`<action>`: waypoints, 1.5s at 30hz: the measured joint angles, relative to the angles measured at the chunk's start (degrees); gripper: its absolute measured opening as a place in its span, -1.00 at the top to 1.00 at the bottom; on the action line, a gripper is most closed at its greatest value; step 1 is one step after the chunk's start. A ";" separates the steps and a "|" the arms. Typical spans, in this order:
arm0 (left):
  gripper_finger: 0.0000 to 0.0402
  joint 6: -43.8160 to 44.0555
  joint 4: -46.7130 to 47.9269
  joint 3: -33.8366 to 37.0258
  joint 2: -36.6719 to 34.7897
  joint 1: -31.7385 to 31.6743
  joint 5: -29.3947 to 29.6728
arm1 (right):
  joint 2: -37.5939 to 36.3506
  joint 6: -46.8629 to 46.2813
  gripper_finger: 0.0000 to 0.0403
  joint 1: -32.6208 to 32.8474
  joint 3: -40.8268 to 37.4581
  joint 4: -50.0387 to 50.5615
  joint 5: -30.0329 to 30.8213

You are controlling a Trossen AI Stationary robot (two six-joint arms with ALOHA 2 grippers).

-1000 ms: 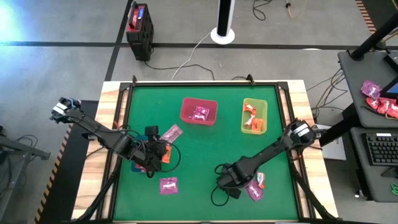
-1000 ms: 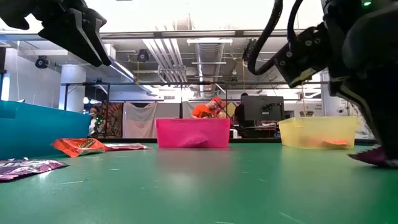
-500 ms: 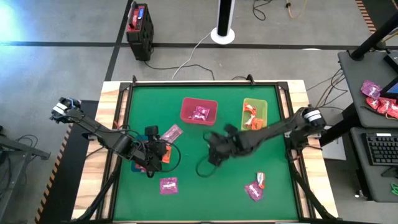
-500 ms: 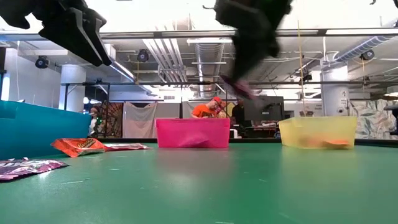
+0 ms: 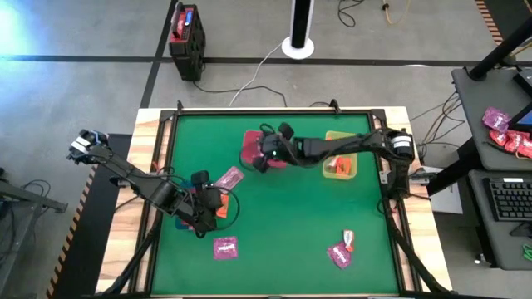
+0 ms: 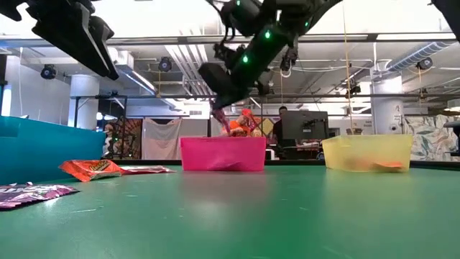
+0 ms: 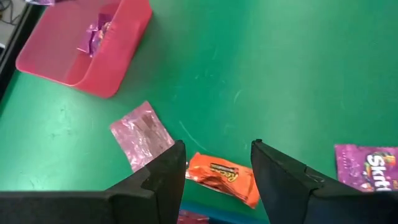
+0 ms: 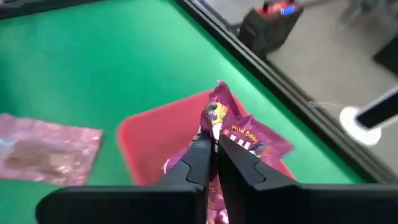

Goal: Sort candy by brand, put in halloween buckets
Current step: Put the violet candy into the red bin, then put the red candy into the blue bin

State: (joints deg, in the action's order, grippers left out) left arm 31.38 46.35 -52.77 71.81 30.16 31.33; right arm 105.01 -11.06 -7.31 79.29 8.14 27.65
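Observation:
My right gripper (image 5: 259, 159) hovers over the pink-red bin (image 5: 281, 139) at the table's far middle, shut on a magenta candy packet (image 8: 244, 133). That bin also has magenta candy inside. My left gripper (image 7: 217, 147) is open, raised over an orange packet (image 7: 221, 177) that lies flat on the table beside the dark blue bin (image 6: 43, 147). A pale pink packet (image 5: 230, 177) and a purple packet (image 5: 225, 247) lie flat nearby. The lime green bin (image 5: 339, 155) holds red and orange candy. My right gripper pinches the magenta packet between its two shut fingers (image 8: 200, 155), at one end of the wrapper (image 8: 214, 122). The fingers slant downward from the table's right side. The packet is lifted clear and hangs past the fingertips (image 6: 223, 119) above the pink-red bin.
A magenta packet (image 5: 338, 255) and a red one (image 5: 348, 241) lie flat near the table's near right corner. A black rail frames the green mat (image 5: 283, 224). A black-and-red box (image 5: 186, 31) stands on the floor beyond the table. People show in the room behind.
My right gripper has risen from the near right of the table, by the two packets there, and swung toward the far left, carrying the magenta packet lifted clear until it hangs over the pink-red bin. My left arm has barely moved.

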 joint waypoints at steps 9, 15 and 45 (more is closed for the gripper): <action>0.18 -0.03 -0.07 0.00 0.00 0.28 0.10 | -0.90 -3.17 0.49 -1.46 0.00 0.22 -3.70; 0.18 1.17 -1.50 0.00 0.00 -0.04 0.59 | -3.08 -3.71 0.27 -0.47 0.04 1.85 -9.72; -0.06 -0.01 -3.91 0.00 14.58 -28.37 -13.49 | -12.13 -5.45 0.07 9.55 -0.42 14.05 -7.59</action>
State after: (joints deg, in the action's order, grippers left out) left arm 31.38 42.44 -52.77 86.40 1.78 17.85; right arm 92.88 -16.51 2.24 78.87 22.19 20.06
